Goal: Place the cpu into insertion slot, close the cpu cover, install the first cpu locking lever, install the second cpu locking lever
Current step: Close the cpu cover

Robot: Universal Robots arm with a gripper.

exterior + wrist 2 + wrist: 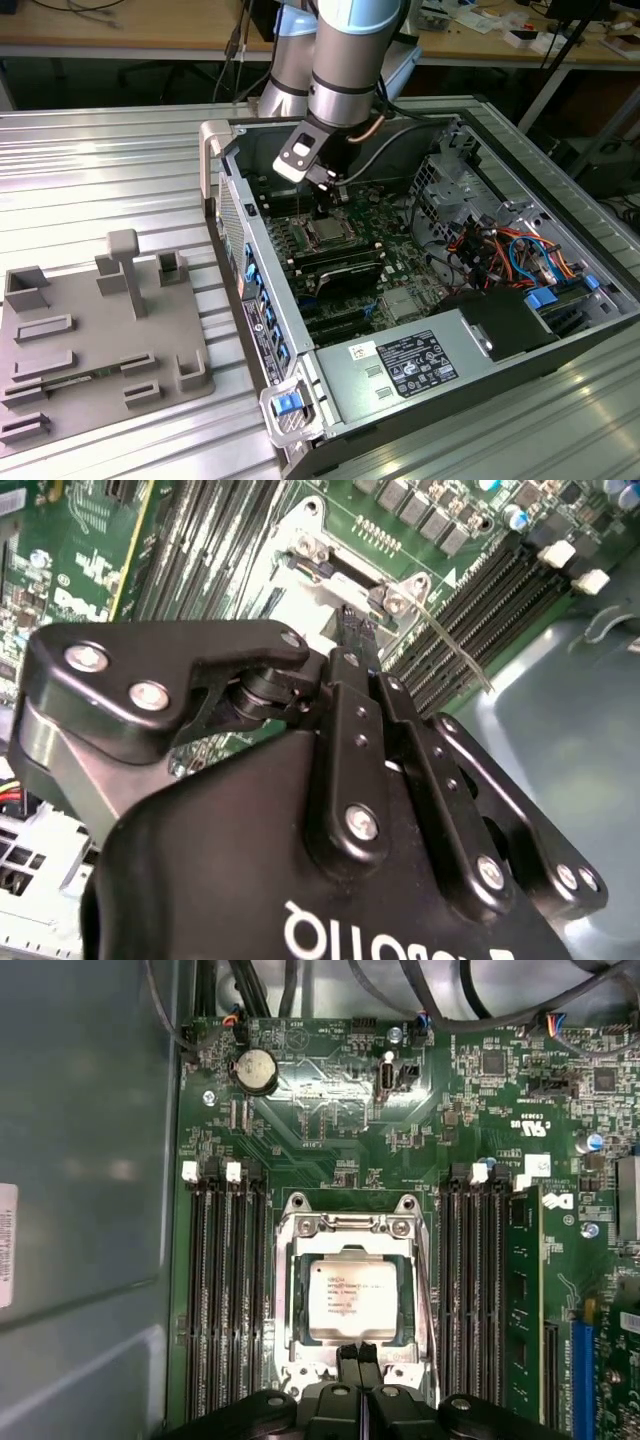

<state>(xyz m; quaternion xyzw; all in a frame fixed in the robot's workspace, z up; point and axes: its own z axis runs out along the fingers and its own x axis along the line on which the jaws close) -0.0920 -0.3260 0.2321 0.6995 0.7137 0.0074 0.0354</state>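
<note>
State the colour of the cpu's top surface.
The cpu has a dull silver-grey top with faint dark print. It shows best in the first wrist view.

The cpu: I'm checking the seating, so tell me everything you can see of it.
The cpu is a small square chip with a dull silver-grey metal top carrying dark print. It lies flat in the insertion slot, framed by the silver cpu cover. The gripper hangs at one edge; contact cannot be told.
</note>
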